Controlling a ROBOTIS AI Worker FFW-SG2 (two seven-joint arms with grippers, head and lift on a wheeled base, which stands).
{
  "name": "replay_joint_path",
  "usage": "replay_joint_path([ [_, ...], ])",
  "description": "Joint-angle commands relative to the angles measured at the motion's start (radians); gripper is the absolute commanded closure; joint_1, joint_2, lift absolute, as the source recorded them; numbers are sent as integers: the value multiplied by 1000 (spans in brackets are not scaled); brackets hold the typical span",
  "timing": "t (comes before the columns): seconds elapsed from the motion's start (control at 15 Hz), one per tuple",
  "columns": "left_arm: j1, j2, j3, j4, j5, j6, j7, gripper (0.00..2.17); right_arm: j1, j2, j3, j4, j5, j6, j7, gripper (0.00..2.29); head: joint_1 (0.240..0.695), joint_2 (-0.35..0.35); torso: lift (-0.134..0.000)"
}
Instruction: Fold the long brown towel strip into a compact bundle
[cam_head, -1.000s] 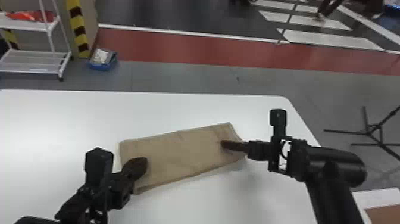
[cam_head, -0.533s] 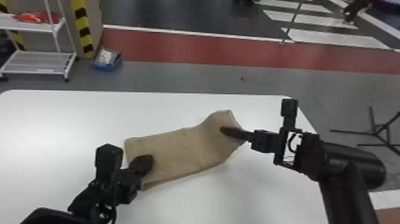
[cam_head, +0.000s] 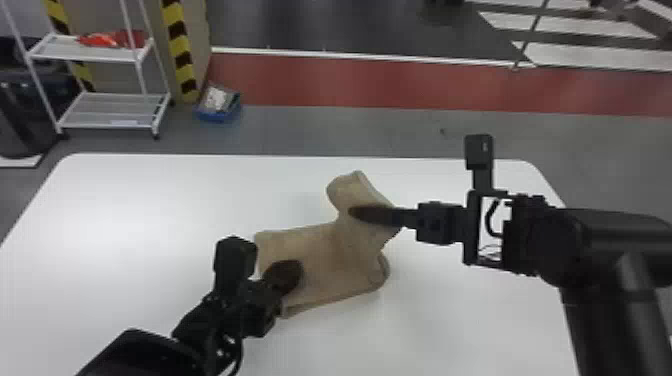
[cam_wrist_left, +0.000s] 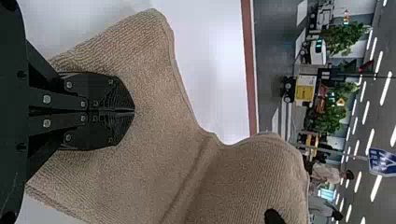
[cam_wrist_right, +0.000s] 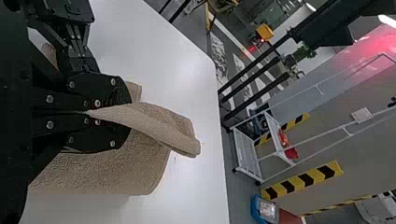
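Towel strip (cam_head: 320, 245): brown, ribbed cloth, on the white table (cam_head: 150, 215). Left part lies low against the tabletop; right part is raised and bent, its far end curling up beyond the right gripper (cam_head: 356, 213). At the near right corner, a rounded bend with layers of cloth is visible.

Left gripper (cam_head: 296, 272): fingers together, tips meeting, set down against the top of the towel's left part. Left wrist view: towel extends out on both sides of the closed fingers; a crease runs across the cloth between their tips and the raised part.

Right gripper: closed, with a fold of towel pinched between the fingers. Right wrist view: the pinched cloth emerges from between them as a narrow flap, widening toward its free end; more towel hangs beneath.

Background, head view: white wire-shelf cart (cam_head: 97, 54) and blue bin (cam_head: 214, 117) on the floor beyond the table.
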Motion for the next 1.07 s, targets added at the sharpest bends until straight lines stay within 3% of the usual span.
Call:
replay_joint_path([
  [0.0,3,4,7,-14,6,15,-1,2017,-16,24,36,7,37,1,-1,1534,695,-98,-107],
  [0.13,9,9,30,-65,44,18,-7,2017,-22,29,25,9,50,-5,-7,1534,695,-80,-107],
  [0.4,29,12,73,-172,57,83,-55,2013,-50,18,-26,18,57,7,-12,1534,695,-77,-107],
  [0.73,29,27,99,-129,43,98,-93,2013,-76,21,-19,42,73,16,-12,1534,695,-94,-107],
  [1.0,12,36,123,-70,46,74,-104,2013,-102,26,31,68,81,19,-10,1534,695,-58,-107],
])
